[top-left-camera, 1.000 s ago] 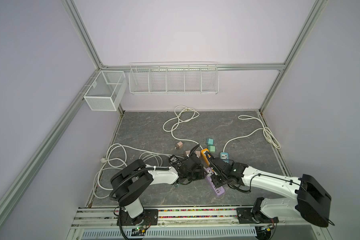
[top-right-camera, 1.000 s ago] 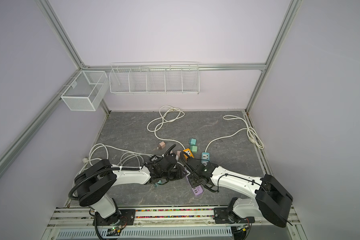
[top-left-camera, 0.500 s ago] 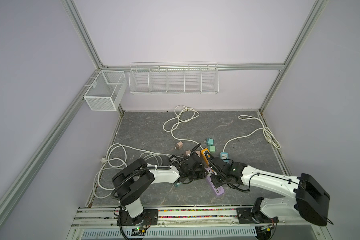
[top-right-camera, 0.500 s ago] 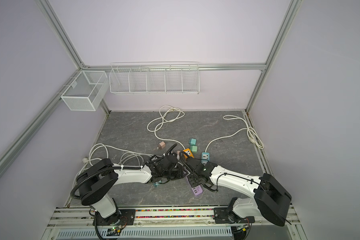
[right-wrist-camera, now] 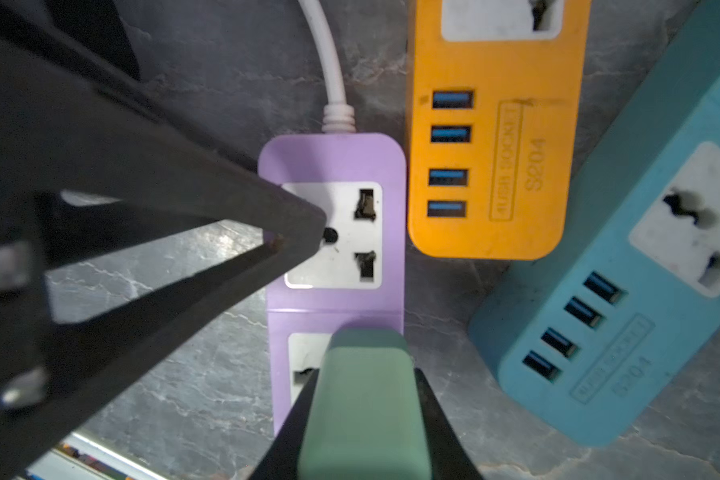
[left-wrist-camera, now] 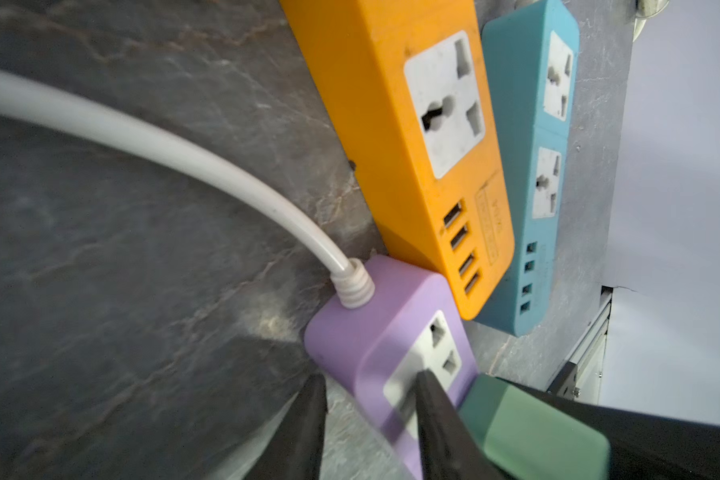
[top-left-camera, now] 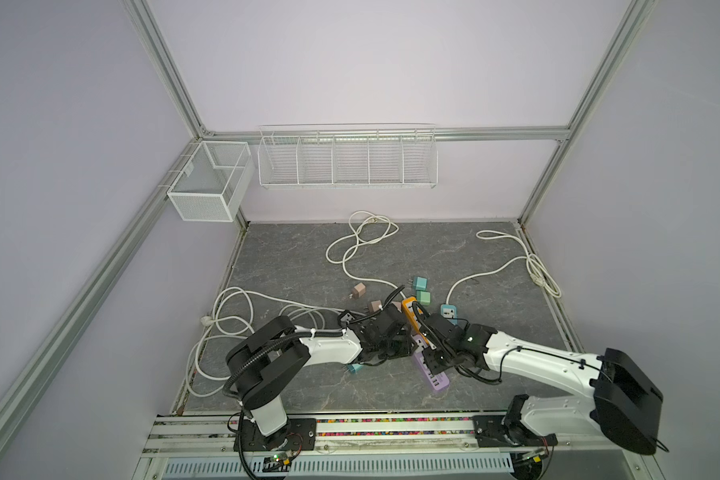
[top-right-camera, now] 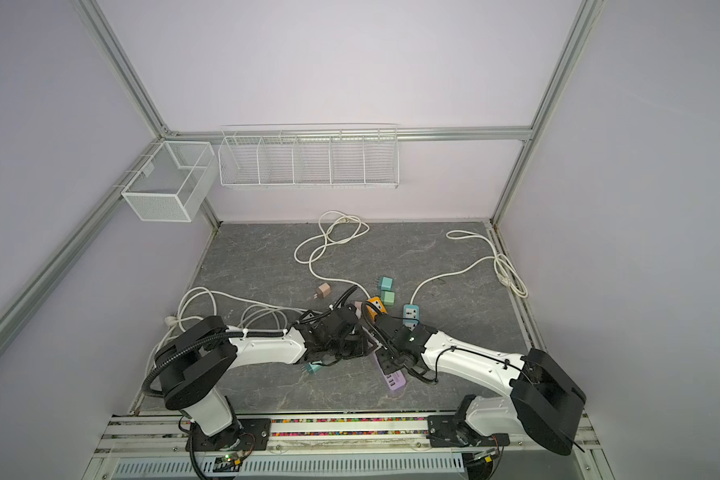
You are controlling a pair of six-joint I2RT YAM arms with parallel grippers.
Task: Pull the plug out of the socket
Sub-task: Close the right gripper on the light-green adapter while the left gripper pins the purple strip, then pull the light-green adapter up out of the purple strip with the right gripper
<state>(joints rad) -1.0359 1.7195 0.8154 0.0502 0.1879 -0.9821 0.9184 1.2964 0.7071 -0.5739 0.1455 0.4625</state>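
The right tool (right-wrist-camera: 364, 376) squeezes the green plug (right-wrist-camera: 362, 411) on the purple socket strip (right-wrist-camera: 333, 162). The left tool (left-wrist-camera: 371, 376) rests there too, tips slightly apart.

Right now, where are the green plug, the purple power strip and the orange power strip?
green plug (right-wrist-camera: 362, 399), right wrist view, middle of its body.
purple power strip (right-wrist-camera: 333, 160), right wrist view, bare face near its cord.
orange power strip (right-wrist-camera: 485, 239), right wrist view, bare face past its USB ports.
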